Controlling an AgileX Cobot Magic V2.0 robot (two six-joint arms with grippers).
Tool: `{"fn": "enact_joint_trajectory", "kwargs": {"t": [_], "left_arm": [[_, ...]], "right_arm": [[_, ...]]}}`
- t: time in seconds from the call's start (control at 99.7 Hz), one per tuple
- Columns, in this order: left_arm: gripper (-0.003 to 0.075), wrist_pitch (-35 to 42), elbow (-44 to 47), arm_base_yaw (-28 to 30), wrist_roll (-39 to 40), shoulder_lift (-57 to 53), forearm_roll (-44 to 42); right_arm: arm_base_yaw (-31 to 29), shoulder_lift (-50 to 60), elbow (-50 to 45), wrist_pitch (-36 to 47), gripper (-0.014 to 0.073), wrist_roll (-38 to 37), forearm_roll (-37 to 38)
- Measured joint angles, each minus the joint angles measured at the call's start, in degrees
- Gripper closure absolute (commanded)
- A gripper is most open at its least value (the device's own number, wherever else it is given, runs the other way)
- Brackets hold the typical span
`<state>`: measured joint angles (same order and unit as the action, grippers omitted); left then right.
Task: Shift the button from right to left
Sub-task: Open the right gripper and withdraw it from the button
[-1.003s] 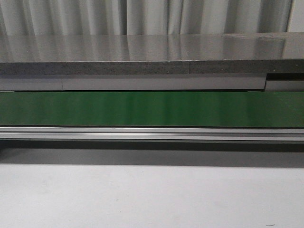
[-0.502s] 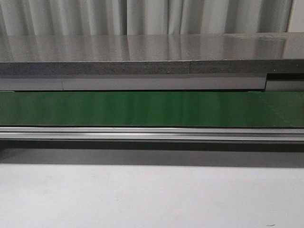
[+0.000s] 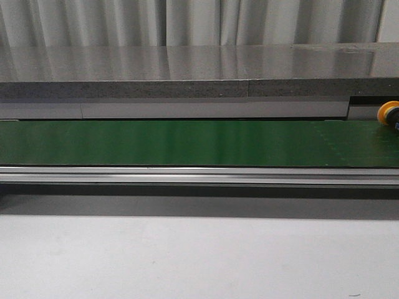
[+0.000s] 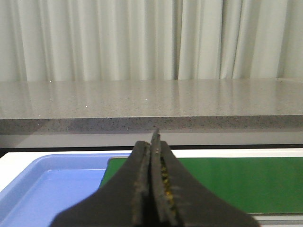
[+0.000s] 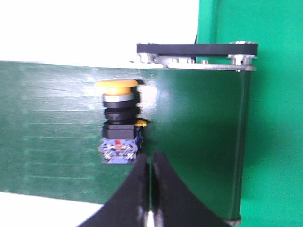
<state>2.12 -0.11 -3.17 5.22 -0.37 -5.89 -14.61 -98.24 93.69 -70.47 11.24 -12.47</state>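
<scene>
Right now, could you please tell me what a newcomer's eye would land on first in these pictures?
The long green belt running across the front view dominates. At its far right edge sits the button, its yellow-orange cap the one bright spot; the right wrist view shows it lying on its side just beyond the shut right pincer. By the shut left pincer lies a blue tray.

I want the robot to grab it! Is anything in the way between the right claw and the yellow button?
Nothing visible. In the right wrist view the button lies on its side on the green belt, just beyond the shut right gripper.
</scene>
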Motion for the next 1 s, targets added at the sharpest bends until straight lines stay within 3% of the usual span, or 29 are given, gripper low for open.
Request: {"fn": "enact_joint_trajectory", "kwargs": {"t": [0.181, 0.512, 0.723, 1.003], "left_arm": [[0.0741, 0.1, 0.0, 0.0, 0.0, 0.0, 0.0], [0.0741, 0.1, 0.0, 0.0, 0.0, 0.0, 0.7], [0.0741, -0.1, 0.0, 0.0, 0.0, 0.0, 0.8], [0.0741, -2.4, 0.0, 0.0, 0.0, 0.0, 2.0]], "right_arm": [[0.0, 10.3, -8.1, 2.8, 0.0657, 0.0, -3.0], [0.0, 32.6, -32.8, 24.5, 0.0661, 1.7, -5.1], [0.2, 44.3, -43.4, 31.8, 0.0661, 5.8, -8.9], [7.4, 57.9, -54.8, 39.1, 0.0659, 7.7, -11.1]]}}
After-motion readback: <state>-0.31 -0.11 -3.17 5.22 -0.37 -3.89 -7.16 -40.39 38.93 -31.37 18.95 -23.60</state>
